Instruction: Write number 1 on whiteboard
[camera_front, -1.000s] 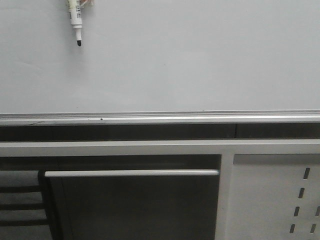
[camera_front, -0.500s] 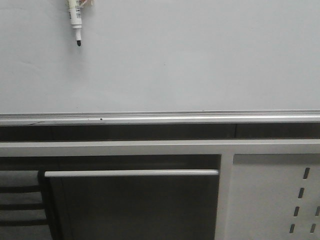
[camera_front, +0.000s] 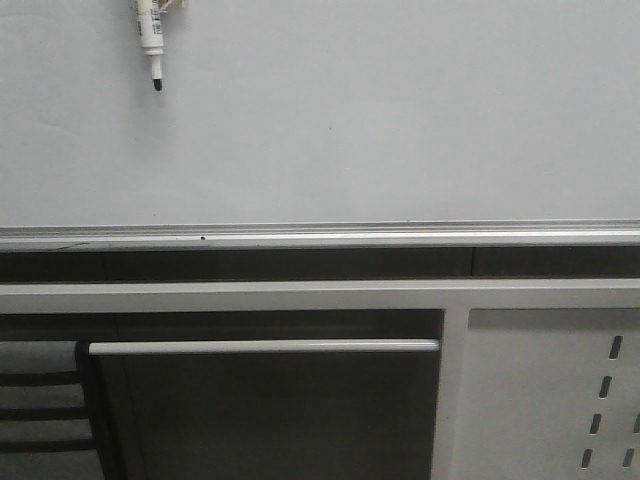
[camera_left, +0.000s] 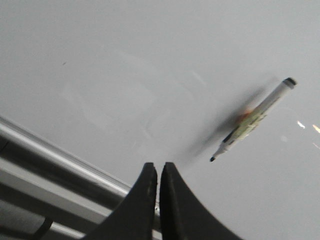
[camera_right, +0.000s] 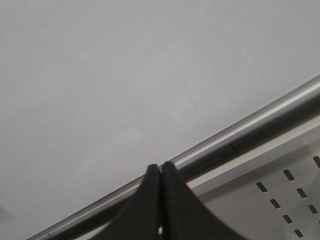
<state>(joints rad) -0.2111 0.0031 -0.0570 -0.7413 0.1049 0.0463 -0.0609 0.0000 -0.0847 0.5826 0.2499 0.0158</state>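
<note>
The whiteboard (camera_front: 380, 120) fills the upper part of the front view, with its silver rail (camera_front: 320, 237) along the lower edge. No number 1 stroke shows on it. A marker (camera_front: 150, 40) hangs tip down at the board's top left, black tip (camera_front: 157, 87) at or near the surface. What holds it is cut off by the frame. In the left wrist view the marker (camera_left: 252, 117) shows with a blurred shadow beside it. My left gripper (camera_left: 158, 165) is shut and empty. My right gripper (camera_right: 160, 166) is shut and empty over the rail (camera_right: 250, 125).
Below the rail stands a white cabinet with a perforated panel (camera_front: 550, 390) at the right, also in the right wrist view (camera_right: 290, 195). A pale horizontal bar (camera_front: 260, 346) crosses a dark opening at the lower left.
The marker has shifted very slightly upward at the board's top left. Nothing else has visibly moved.
</note>
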